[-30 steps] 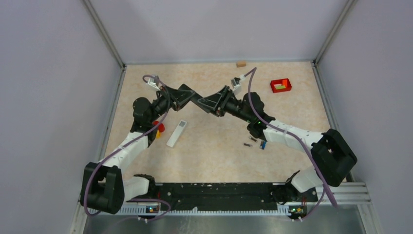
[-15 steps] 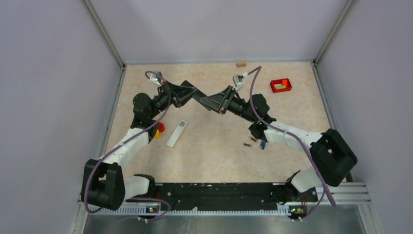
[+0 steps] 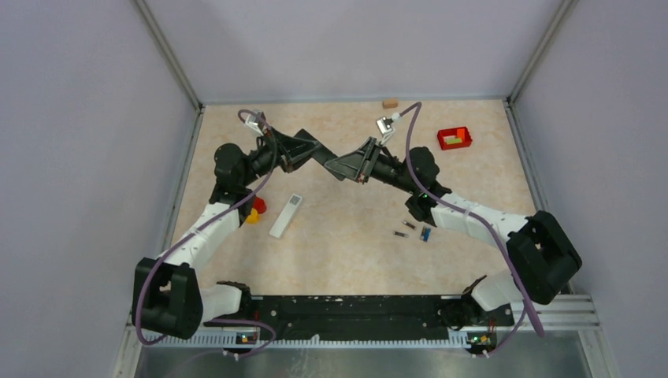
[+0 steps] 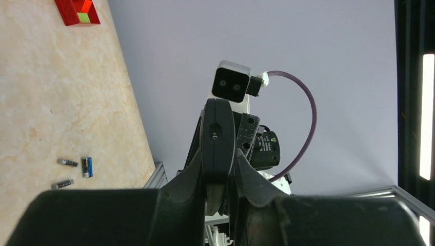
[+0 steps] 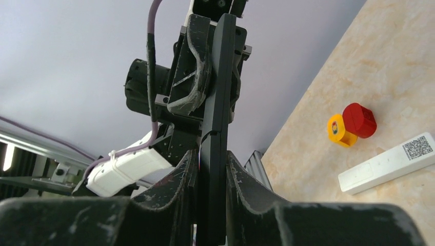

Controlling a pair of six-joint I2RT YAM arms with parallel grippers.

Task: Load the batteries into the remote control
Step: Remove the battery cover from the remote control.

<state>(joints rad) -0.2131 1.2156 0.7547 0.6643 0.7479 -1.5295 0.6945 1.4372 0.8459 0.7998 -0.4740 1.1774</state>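
Both claws meet in the air above mid-tabletop (image 3: 354, 260). The left claw (image 4: 219, 177) and right claw (image 5: 211, 174) each pinch opposite ends of one slim black slab seen edge-on, which I take for the remote control (image 5: 215, 102). I cannot tell whether its battery bay is open.

The batteries (image 3: 402, 234) lie loose near the right forearm, a blue piece (image 3: 425, 233) just beside them. A white QR-labelled bar (image 3: 285, 215) lies apart, on the left.

Step in hand, as judged: presenting the remote; nothing loaded yet. The next move calls for the right claw to release and grip again while the other steadies the slab.
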